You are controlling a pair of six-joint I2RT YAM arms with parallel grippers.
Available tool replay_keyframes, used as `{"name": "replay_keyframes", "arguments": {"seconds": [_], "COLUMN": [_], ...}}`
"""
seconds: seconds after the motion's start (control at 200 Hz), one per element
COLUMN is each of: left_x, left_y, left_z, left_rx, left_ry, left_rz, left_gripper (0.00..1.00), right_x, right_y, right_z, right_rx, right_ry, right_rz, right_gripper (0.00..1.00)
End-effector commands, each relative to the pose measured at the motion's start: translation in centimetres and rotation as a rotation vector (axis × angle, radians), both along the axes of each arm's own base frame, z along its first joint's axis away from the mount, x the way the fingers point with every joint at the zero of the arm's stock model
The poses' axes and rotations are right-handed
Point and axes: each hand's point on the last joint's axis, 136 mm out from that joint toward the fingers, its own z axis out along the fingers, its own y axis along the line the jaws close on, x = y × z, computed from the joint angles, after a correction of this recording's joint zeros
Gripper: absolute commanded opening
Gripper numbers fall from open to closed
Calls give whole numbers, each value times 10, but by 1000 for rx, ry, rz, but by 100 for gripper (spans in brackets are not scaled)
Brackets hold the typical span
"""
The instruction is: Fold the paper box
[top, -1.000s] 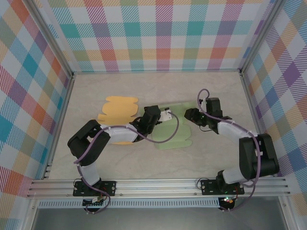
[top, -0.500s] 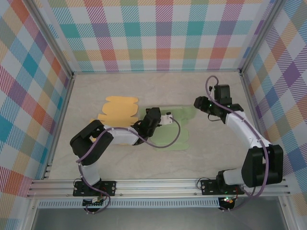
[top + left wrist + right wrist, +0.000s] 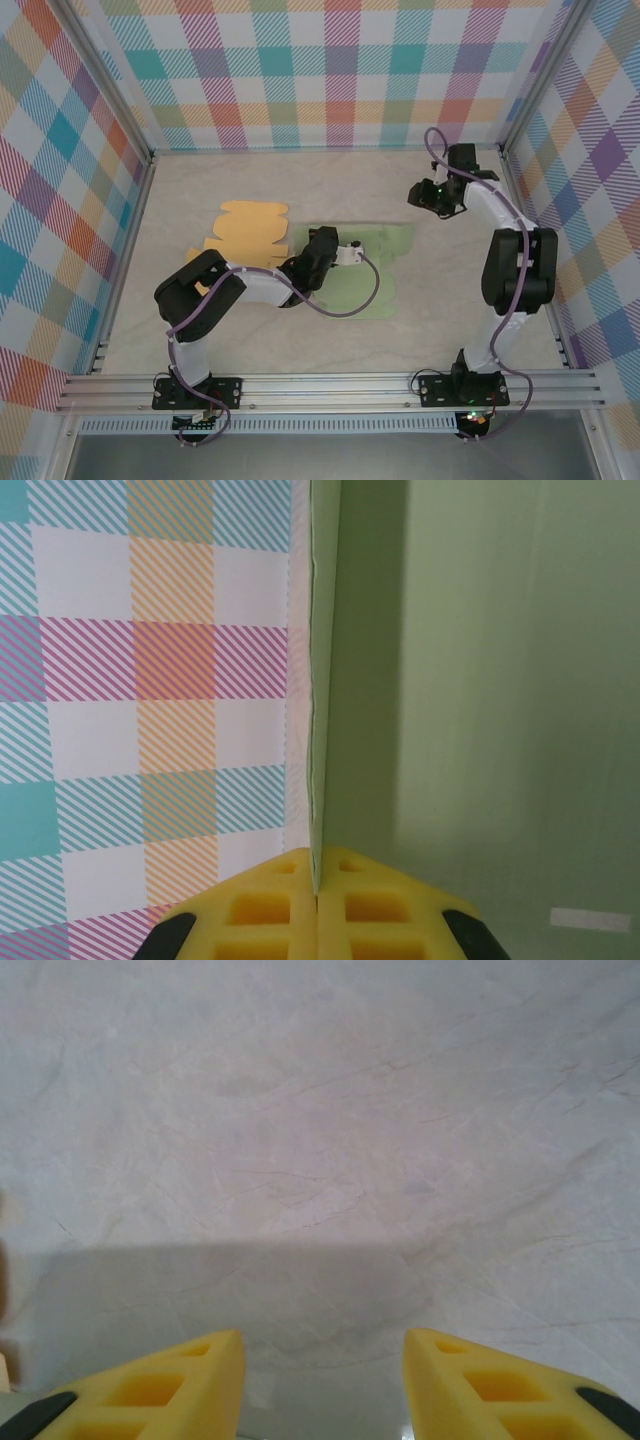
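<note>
Flat at the left, orange cutout (image 3: 245,232), near the green paper box sheet (image 3: 370,285). Clamped together on its raised edge (checked wall (image 3: 150,680) behind), left gripper (image 3: 316,868). Well apart at the right, right gripper (image 3: 322,1380), fingers spread over bare table (image 3: 320,1140).

An orange flat cutout (image 3: 245,232) lies on the marbled table (image 3: 450,300), ringed by plaid walls (image 3: 340,70).

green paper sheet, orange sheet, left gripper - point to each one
green paper sheet (image 3: 388,240): top external view, on its far right flap.
orange sheet (image 3: 250,225): top external view, on its middle.
left gripper (image 3: 316,872): left wrist view, where the yellow fingertips pinch the paper's edge.
</note>
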Motion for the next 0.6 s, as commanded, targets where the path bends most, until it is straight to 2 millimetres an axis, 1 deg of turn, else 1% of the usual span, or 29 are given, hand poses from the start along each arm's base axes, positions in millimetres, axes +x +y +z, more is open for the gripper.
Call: {"name": "replay_keyframes", "arguments": {"seconds": [0.0, 0.155, 0.235, 0.325, 0.405, 0.595], "left_x": [-2, -1, 0, 1, 3, 5], "left_y": [-5, -6, -6, -8, -8, -10], "left_z": [5, 2, 1, -2, -4, -4], "left_rx": [-8, -5, -2, 0, 2, 2], "left_ry": [-28, -29, -29, -28, -28, -32], "left_rz": [-2, -2, 1, 0, 5, 11], "left_gripper": [0, 0, 0, 0, 0, 0], "right_x": [-14, -24, -31, -40, -49, -68], "right_y": [10, 15, 16, 24, 31, 37], "right_z": [-17, -40, -47, -47, -43, -35], "right_rx": [28, 65, 74, 126, 177, 236], "right_ry": [89, 147, 164, 163, 150, 107], "right_rz": [82, 95, 96, 111, 116, 104], "right_gripper": [46, 46, 46, 46, 47, 47]}}
